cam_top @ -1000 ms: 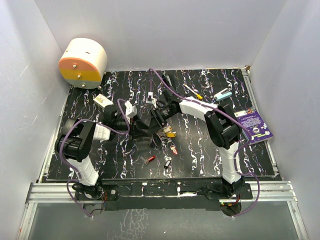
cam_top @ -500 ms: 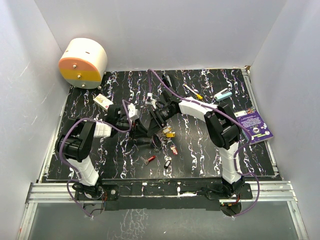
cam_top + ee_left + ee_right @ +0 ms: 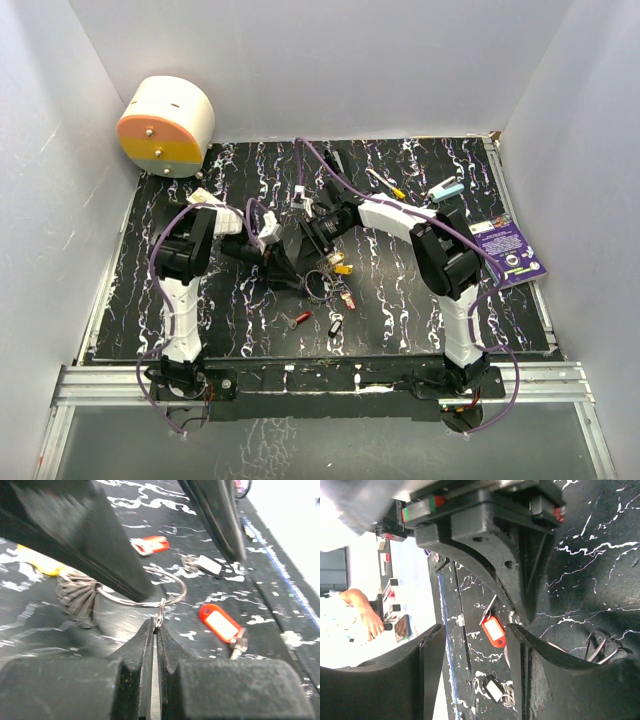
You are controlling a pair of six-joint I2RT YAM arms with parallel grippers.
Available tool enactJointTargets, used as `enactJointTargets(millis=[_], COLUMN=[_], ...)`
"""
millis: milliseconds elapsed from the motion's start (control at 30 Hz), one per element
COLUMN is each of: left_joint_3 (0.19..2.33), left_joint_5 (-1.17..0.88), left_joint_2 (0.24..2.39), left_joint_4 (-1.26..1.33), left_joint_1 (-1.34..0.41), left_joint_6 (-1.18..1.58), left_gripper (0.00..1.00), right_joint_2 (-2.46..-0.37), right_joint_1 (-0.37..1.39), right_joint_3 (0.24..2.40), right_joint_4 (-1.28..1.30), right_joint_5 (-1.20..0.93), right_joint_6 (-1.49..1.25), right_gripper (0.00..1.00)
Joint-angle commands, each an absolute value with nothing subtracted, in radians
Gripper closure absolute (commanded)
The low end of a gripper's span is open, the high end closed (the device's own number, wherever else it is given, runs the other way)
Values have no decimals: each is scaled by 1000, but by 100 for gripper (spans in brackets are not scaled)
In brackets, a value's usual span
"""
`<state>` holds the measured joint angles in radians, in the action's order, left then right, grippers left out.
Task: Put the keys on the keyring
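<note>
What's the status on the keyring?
Left gripper shut on keyring. Right gripper open, over the ring. Red key loose beside it, not obstructing.

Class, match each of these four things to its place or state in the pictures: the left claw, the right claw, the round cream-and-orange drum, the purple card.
Things:
1. left claw
2. right claw
3. round cream-and-orange drum
4. purple printed card

Places or states:
A. at the right edge of the black marbled table
B. shut on the thin silver wire keyring
C. by the table's far-left corner
D. open, holding nothing

Pairs: 1-B, 2-D, 3-C, 4-A
</note>
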<state>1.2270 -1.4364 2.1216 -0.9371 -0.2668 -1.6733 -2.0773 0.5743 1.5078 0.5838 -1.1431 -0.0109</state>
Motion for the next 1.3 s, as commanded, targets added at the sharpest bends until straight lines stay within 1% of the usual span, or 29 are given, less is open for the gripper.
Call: enactJointTargets(millis=[0,100,200,333,433,533,667,900,1133,1267], left_joint_3=[1214,1195,1192,1206,1213,1208,1206,1207,1207,1206], left_joint_5=[-1518,-1520,-1522,-1532,-1535,-1538,-1540,-1534,-1526,-1522], left_joint_2=[2137,2112,2097,2112,2131,2139,2128,2147,2157,2151], left_joint_4=[-1416,-1416,-1416,-1416,-1416,-1416,-1416,-1416,-1416,-1416], left_joint_1=[-267,-268,-266,-266,-266,-266,-266,-266,-264,-265], left_joint_6=[-2197,-2182,-2175,-2155,-2145,-2150,-2152,-2158,-2172,-2174], left_gripper=[100,100,100,100,100,100,100,100,100,100], right_joint_2=[-2005,-1985,-1934,-1821,-1718,-1643,-1606,-1623,-1632,-1631], right_joint_1=[582,582,601,644,659,668,695,725,736,736], right_joint_3=[1527,1526,1496,1357,1218,1104,1051,1051,1041,1026], right_joint_4=[585,577,541,418,256,105,7,-44,-50,-43], right_joint_5=[-1139,-1054,-821,-546,-456,-473,-543,-616,-655,-667], right_joint_6=[32,39,66,141,178,183,166,144,146,157], right_gripper=[43,40,34,29,27,27,28,33,46,47])
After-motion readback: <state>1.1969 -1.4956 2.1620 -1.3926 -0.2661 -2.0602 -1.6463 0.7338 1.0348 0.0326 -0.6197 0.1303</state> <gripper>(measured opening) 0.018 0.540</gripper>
